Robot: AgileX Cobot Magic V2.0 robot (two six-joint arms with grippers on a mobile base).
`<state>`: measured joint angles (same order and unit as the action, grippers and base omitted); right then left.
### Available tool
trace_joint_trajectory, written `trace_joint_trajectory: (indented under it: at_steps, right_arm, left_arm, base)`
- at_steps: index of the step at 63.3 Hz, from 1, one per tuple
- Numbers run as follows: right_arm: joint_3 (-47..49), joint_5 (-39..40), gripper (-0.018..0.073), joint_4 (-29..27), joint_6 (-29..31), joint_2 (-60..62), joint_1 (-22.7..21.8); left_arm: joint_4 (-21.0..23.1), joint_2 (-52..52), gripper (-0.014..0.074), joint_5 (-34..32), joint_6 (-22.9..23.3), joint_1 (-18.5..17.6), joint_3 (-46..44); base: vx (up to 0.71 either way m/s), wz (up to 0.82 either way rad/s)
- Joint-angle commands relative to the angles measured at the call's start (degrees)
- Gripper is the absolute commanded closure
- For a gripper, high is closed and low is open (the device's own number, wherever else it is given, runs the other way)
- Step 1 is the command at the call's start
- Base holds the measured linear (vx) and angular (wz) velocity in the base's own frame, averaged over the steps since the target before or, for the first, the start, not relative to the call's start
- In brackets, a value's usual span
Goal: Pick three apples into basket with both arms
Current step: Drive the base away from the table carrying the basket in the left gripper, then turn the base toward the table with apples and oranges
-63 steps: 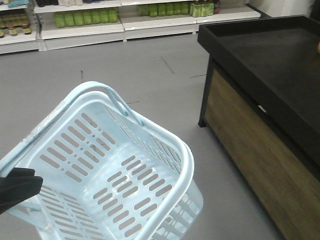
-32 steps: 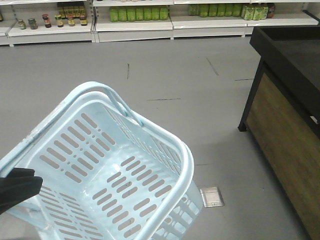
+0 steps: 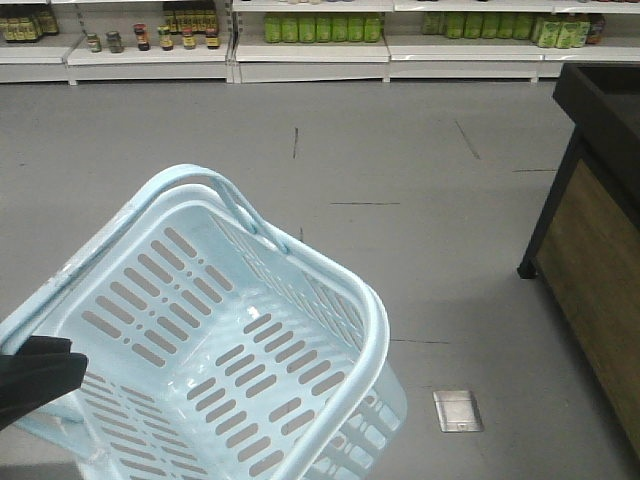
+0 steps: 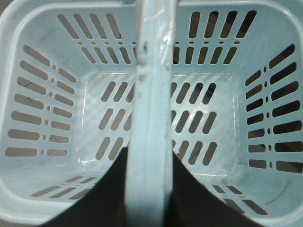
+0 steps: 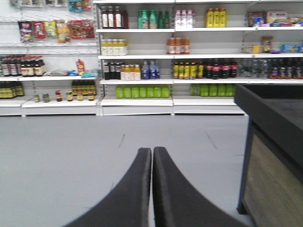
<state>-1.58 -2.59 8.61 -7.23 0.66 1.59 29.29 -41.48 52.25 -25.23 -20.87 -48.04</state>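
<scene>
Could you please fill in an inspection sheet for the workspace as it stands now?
Surface: bare grey floor.
Job's things: basket empty, tilted, held off the floor; apples: nothing seen.
Clutter: metal floor plate.
Grippers: left pincer shut on the basket's handle; right pincer shut, holding nothing.
Cables: nothing seen.
Surroundings: shelves of bottles and jars at the back; black-topped counter on the right.

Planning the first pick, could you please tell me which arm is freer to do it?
Right, most likely. The right gripper is shut on nothing, while the left gripper is clamped on the handle of the empty basket.
</scene>
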Motion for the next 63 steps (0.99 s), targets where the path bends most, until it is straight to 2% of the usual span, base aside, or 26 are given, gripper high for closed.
trace_joint_trajectory:
  at_steps: [1, 29, 63]
  right_arm:
    - [-0.8, 4.4, 0.0566, 0.8, 0.0, 0.8, -0.3]
    - [-0.8, 4.4, 0.0566, 0.8, 0.0, 0.8, -0.3]
    - [-0.8, 4.5, 0.0566, 0.8, 0.0, 0.8, -0.3]
  left_arm:
    - [2.9, 0.3, 0.0603, -5.0, 0.7, -0.1, -1.7]
    - [2.9, 0.3, 0.0603, -5.0, 0.7, -0.1, -1.7]
    - [2.9, 0.3, 0.0603, -5.0, 0.7, -0.1, -1.7]
  base:
    - [0.09, 0.30]
    - [0.12, 0.25]
    - [0.20, 0.06]
